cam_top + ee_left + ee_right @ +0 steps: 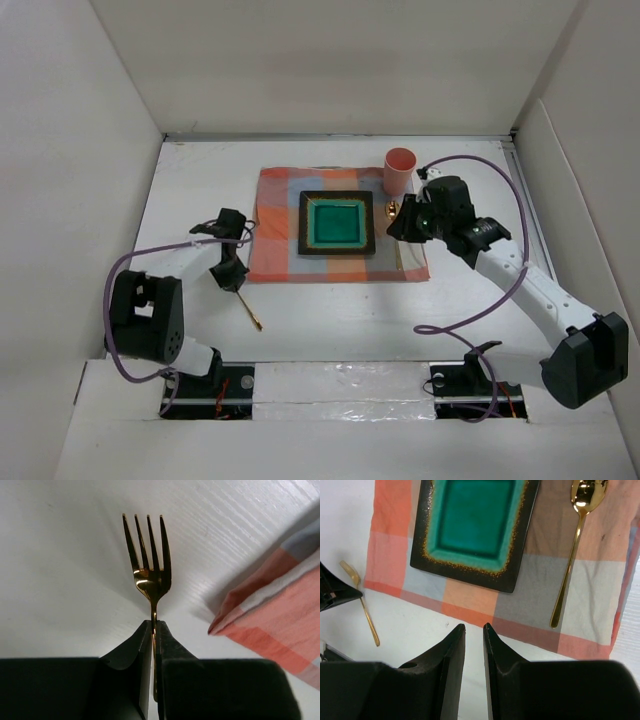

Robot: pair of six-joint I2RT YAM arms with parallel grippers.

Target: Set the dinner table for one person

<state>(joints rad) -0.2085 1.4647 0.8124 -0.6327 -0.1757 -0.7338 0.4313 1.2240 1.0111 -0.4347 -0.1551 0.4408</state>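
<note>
Left gripper (pixel 152 626) clamped on gold fork (pixel 150 577) | checked cloth (pixel 280 620) corner beside it | right gripper (pixel 474 628) parted, empty

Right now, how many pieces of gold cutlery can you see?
2. The fork is clamped in the left end effector, off the checked cloth's left edge. The spoon lies on the cloth, right of the plate. Arms may hide more.

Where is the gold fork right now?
Top view: the gold fork is pinched in the left end effector, just left of the checked cloth.
</note>
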